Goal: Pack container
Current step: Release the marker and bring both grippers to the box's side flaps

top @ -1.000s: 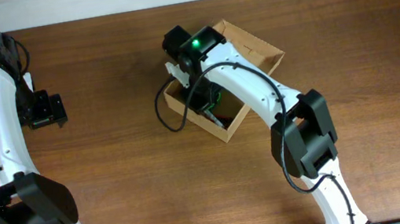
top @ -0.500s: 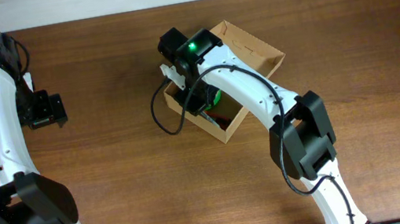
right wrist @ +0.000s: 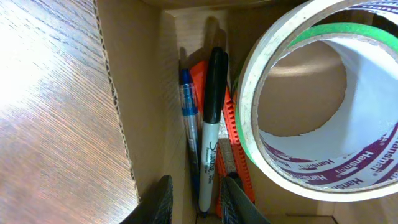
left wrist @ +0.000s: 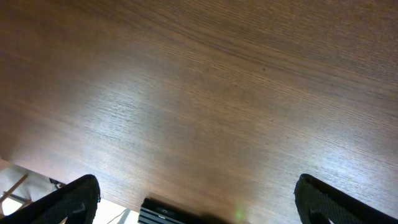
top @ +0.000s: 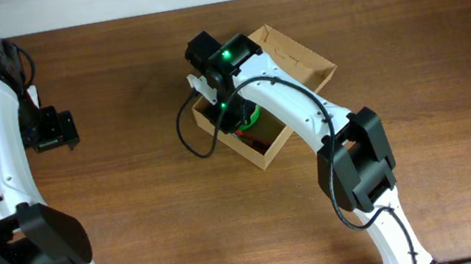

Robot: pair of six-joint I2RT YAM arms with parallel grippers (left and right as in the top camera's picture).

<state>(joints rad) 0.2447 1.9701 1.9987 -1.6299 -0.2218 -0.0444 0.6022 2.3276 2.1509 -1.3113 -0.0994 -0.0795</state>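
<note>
Right gripper (right wrist: 199, 198): fingers a narrow gap apart, low over the near-left corner of the box (right wrist: 140, 81). The end of a black marker (right wrist: 210, 124) lies in line with the gap; cannot tell whether the pads touch it. No firm hold is visible, so I log it as loose. One finger sits right above the cardboard wall.

Inside, beside the marker: a blue pen (right wrist: 188, 118) against the wall, an orange toothed piece (right wrist: 236, 143) on the other side. Next over, a tape roll (right wrist: 311, 180) lies flat and fills most of the remaining space. A green band shows at its rim; separate roll or not, unclear.

Overhead: the box sits mid-table, flap (top: 298, 52) folded back on the far side. Left gripper (top: 53, 129) is spread wide and empty, well apart over bare table (left wrist: 199, 93).

Risks, judged:
- A finger snags the wall on lift. Nothing braces the box, so it drags or tips.
- The roll slides against the pens if nudged.
- The roll may stand proud of the rim and stop the flap shutting.
</note>
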